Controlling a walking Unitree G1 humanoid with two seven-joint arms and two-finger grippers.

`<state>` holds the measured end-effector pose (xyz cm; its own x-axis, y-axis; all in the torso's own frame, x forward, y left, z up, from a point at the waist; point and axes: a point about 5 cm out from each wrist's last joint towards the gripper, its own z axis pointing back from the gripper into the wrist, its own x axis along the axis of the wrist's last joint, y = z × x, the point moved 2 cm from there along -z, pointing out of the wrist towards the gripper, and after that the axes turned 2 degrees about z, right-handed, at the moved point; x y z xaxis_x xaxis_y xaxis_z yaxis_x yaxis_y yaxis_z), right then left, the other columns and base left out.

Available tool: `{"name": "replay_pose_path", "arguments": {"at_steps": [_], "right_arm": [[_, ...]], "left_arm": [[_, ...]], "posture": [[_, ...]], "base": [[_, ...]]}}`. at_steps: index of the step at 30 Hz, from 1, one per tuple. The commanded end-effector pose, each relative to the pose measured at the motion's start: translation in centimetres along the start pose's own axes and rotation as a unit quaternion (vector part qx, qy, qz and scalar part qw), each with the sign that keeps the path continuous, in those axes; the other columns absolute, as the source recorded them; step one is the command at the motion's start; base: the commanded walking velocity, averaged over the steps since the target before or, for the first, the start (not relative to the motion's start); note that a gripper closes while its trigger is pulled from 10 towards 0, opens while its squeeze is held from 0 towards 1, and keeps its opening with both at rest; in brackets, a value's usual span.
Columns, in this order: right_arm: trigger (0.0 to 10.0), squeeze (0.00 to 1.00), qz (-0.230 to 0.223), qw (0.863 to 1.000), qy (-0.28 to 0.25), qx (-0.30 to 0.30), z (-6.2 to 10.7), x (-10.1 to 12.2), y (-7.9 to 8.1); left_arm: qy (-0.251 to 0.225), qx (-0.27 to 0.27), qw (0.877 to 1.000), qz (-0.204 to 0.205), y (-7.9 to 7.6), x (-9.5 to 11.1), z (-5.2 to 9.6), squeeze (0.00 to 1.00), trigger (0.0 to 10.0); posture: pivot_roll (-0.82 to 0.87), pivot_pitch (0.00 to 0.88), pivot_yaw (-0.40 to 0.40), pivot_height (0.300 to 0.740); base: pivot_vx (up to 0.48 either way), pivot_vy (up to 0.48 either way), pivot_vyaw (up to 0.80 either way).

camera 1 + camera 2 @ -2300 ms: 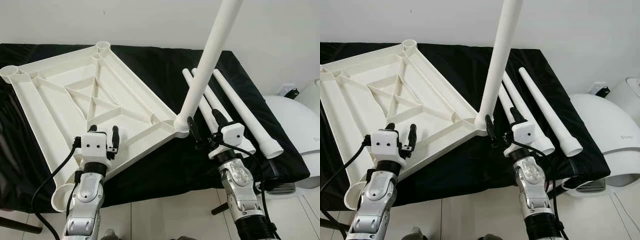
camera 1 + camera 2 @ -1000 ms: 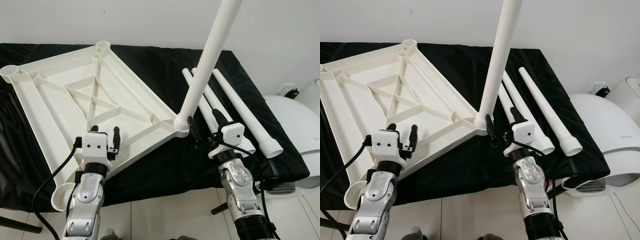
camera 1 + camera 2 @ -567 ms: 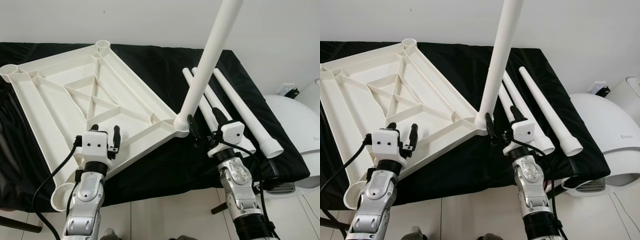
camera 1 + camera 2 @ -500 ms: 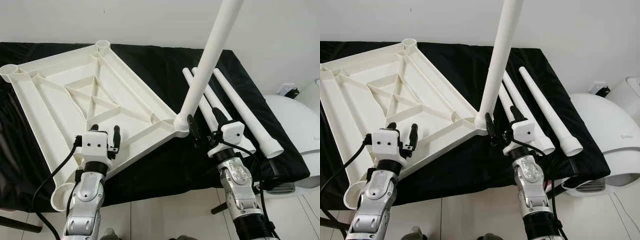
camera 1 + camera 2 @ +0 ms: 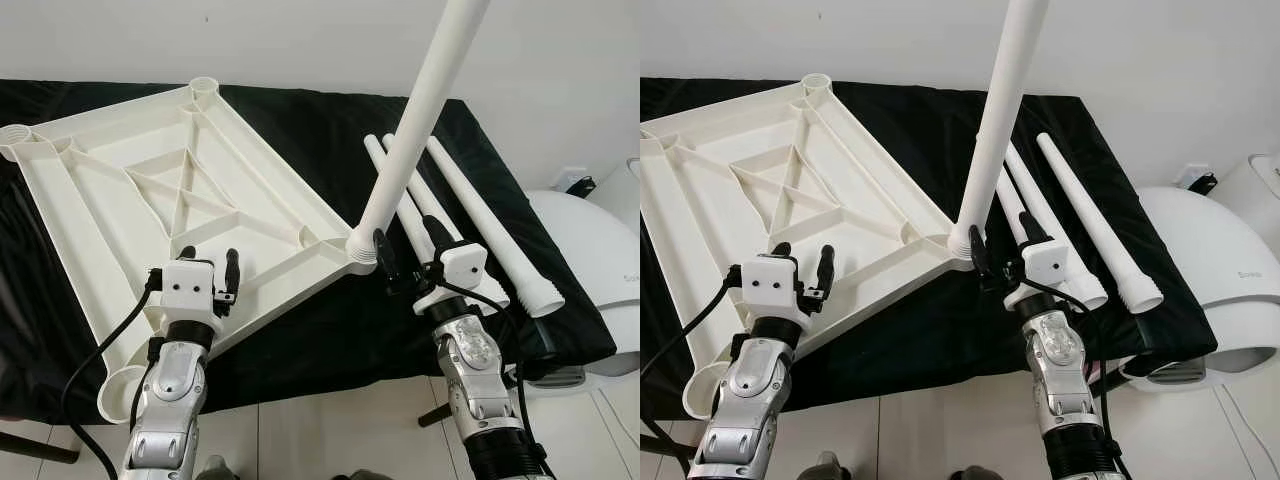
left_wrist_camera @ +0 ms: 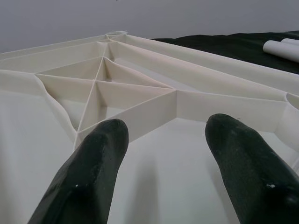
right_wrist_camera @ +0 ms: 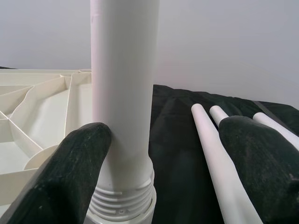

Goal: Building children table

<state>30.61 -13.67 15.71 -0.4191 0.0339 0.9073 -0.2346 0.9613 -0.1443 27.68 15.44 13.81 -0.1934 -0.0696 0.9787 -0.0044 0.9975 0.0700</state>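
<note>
Fingers spread wide on the right gripper (image 7: 154, 154), one pad against the upright white plastic leg (image 5: 412, 140) screwed into the near corner of the upturned white ribbed tabletop (image 5: 150, 200) on the black-draped table (image 5: 930, 330); the leg's top is cut off. Left gripper (image 6: 163, 154), also open, hovers over the tabletop's near edge. Tabletop sits as before, its far-left corner still at the frame edge.

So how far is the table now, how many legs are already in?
Done: one leg stands in the tabletop corner socket. In hand: the open right gripper is at that leg's base, one finger on it; the open left gripper hovers over the tabletop. Left: three legs lie on the black cloth.
</note>
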Motion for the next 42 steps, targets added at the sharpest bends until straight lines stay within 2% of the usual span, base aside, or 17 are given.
{"name": "replay_pose_path", "arguments": {"at_steps": [1, 15, 20, 23, 29, 33, 35, 38, 39, 42], "right_arm": [[10.0, 0.0, -0.001, 1.0, 0.006, -0.006, 0.3, -0.1, -0.2], [10.0, 0.0, -0.002, 1.0, 0.006, -0.006, 0.4, -0.1, -0.1], [10.0, 0.0, -0.002, 1.0, 0.008, -0.005, 0.5, -0.2, -0.1], [10.0, 0.0, -0.002, 1.0, 0.008, -0.005, 0.5, -0.2, -0.1], [10.0, 0.0, -0.003, 1.0, 0.008, -0.004, 0.4, -0.2, 0.0], [10.0, 0.0, -0.004, 1.0, 0.008, -0.002, 0.4, -0.2, 0.1], [10.0, 0.0, -0.005, 1.0, 0.008, -0.001, 0.3, -0.2, 0.2], [10.0, 0.0, -0.005, 1.0, 0.009, -0.001, 0.4, -0.3, 0.2], [10.0, 0.0, -0.005, 1.0, 0.009, -0.001, 0.5, -0.3, 0.3], [10.0, 0.0, -0.005, 1.0, 0.009, -0.001, 0.5, -0.3, 0.3]], "left_arm": [[0.028, -0.005, 1.0, 0.0, -0.1, -1.0, 0.3, 0.0, 10.0], [0.027, -0.009, 1.0, -0.003, -0.2, -0.9, 0.4, 0.0, 10.0], [0.026, -0.046, 0.998, -0.016, -1.2, -0.9, 0.7, 0.0, 10.0], [0.033, -0.091, 0.994, -0.052, -2.0, -1.3, 0.6, 0.0, 10.0], [0.053, -0.119, 0.989, -0.075, -2.1, -2.1, 0.3, 0.0, 10.0], [0.056, -0.167, 0.98, -0.088, -3.4, -2.2, -0.1, 0.0, 10.0], [0.047, -0.203, 0.972, -0.105, -4.7, -1.9, -0.4, 0.0, 10.0], [0.046, -0.224, 0.968, -0.108, -5.5, -1.9, -0.6, 0.0, 10.0], [0.043, -0.263, 0.956, -0.119, -7.1, -1.9, -0.9, 0.0, 10.0], [0.041, -0.276, 0.952, -0.125, -7.5, -1.8, -1.0, 0.0, 10.0]], "posture": [[0.07, 0.136, -0.078, 0.74], [0.07, 0.135, -0.078, 0.74], [0.08, 0.135, -0.077, 0.74], [0.08, 0.135, -0.076, 0.74], [0.08, 0.133, -0.075, 0.74], [0.08, 0.13, -0.073, 0.74], [0.08, 0.133, -0.071, 0.74], [0.08, 0.132, -0.066, 0.74], [0.07, 0.137, -0.061, 0.74], [0.07, 0.138, -0.06, 0.74]], "base": [[0.0, 0.0, 0.0], [0.0, 0.0, 0.0], [0.0, 0.0, 0.0], [0.0, 0.0, 0.0], [0.0, 0.0, 0.0], [0.0, 0.0, 0.0], [0.0, 0.0, 0.0], [0.0, 0.0, 0.0], [0.0, 0.0, 0.0], [0.0, 0.0, 0.0]]}}
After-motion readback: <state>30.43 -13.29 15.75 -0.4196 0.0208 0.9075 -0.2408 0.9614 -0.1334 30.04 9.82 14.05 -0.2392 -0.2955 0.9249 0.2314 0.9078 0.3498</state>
